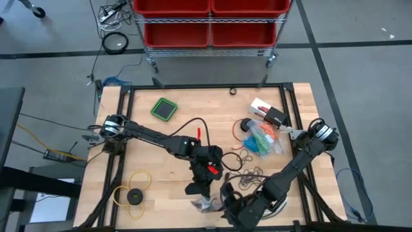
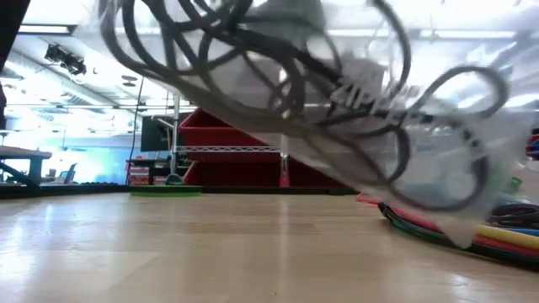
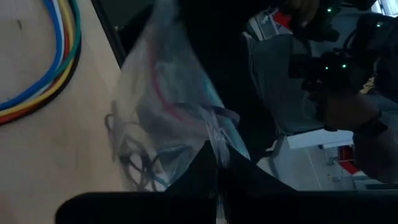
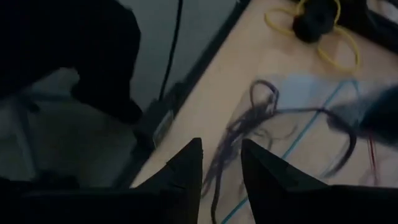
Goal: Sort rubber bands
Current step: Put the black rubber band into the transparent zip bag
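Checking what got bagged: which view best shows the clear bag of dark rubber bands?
The low view: the clear zip bag fills it, dark loops visible inside. Both wrist views show it blurred; the high view shows only a small scrap.

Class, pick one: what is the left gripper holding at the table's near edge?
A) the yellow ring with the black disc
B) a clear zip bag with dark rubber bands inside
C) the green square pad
B: the left gripper is shut on the clear zip bag, with dark rubber bands showing through the plastic.

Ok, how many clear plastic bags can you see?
2. One bag in the left hand, front edge; another lying right of centre. More may be hidden.
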Action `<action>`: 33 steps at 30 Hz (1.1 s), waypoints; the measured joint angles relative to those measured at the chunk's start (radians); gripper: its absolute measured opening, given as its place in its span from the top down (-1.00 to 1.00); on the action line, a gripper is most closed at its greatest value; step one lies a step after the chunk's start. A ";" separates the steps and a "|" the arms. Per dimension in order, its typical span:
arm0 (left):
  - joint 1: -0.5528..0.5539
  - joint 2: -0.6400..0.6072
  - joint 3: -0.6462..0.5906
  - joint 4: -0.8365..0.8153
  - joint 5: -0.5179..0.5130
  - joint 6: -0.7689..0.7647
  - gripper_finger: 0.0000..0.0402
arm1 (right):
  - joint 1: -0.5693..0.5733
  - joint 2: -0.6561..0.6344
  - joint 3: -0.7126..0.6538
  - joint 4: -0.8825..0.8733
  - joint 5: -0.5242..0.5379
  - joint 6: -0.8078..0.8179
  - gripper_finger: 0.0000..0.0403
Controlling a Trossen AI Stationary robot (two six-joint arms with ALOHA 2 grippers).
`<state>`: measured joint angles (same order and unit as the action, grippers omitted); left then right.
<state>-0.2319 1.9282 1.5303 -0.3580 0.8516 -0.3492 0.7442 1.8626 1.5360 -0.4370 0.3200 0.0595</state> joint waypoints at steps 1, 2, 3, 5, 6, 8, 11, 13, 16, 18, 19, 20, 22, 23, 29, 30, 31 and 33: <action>0.002 0.000 0.000 0.000 0.005 -0.001 0.95 | 0.000 0.000 0.000 -0.014 0.002 0.000 0.50; 0.003 0.000 0.000 0.000 0.011 -0.003 0.95 | 0.000 0.001 0.000 -0.025 0.008 0.000 0.50; 0.005 0.000 -0.001 0.000 0.015 -0.003 0.95 | 0.000 0.001 0.000 -0.044 0.014 0.004 0.50; 0.010 0.000 -0.001 0.003 0.021 -0.003 0.95 | 0.004 0.001 0.000 -0.084 0.024 0.018 0.50; 0.011 0.000 -0.001 0.006 0.026 -0.003 0.95 | 0.007 0.001 0.000 -0.111 0.031 0.025 0.50; 0.013 0.000 -0.001 0.018 0.036 -0.003 0.95 | 0.009 0.001 0.000 -0.162 0.043 0.044 0.50; 0.012 0.000 -0.001 0.045 0.055 -0.017 0.95 | 0.014 0.001 0.000 -0.231 0.085 0.075 0.50; 0.010 0.000 -0.001 0.074 0.069 -0.027 0.95 | 0.020 0.001 0.000 -0.242 0.130 0.067 0.50; 0.007 0.000 -0.001 0.096 0.081 -0.030 0.95 | 0.028 0.001 0.000 -0.241 0.224 0.047 0.50; 0.008 0.000 -0.001 0.104 0.083 -0.036 0.95 | 0.033 0.001 0.000 -0.240 0.274 0.045 0.51; 0.008 0.000 -0.001 0.105 0.084 -0.036 0.95 | 0.033 0.001 0.000 -0.240 0.282 0.044 0.52; 0.008 0.000 -0.001 0.109 0.085 -0.039 0.95 | 0.033 0.001 0.000 -0.239 0.286 0.045 0.53; 0.008 0.000 -0.001 0.126 0.089 -0.051 0.95 | 0.032 0.001 0.000 -0.237 0.287 0.055 0.57; 0.008 0.000 -0.001 0.141 0.096 -0.056 0.95 | 0.030 0.001 0.000 -0.236 0.287 0.062 0.60; 0.007 0.000 -0.001 0.251 0.136 -0.116 0.95 | 0.026 0.001 0.000 -0.227 0.311 0.070 0.90; 0.007 0.000 -0.001 0.261 0.139 -0.124 0.95 | 0.026 0.001 0.000 -0.227 0.314 0.070 0.95; 0.007 0.000 -0.001 0.267 0.141 -0.127 0.95 | 0.026 0.001 0.000 -0.226 0.314 0.070 0.97; 0.007 0.000 -0.001 0.266 0.142 -0.127 0.95 | 0.026 0.001 0.000 -0.217 0.325 0.072 0.97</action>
<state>-0.2245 1.9282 1.5295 -0.0921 0.9932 -0.4763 0.7700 1.8637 1.5360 -0.6545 0.6449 0.1310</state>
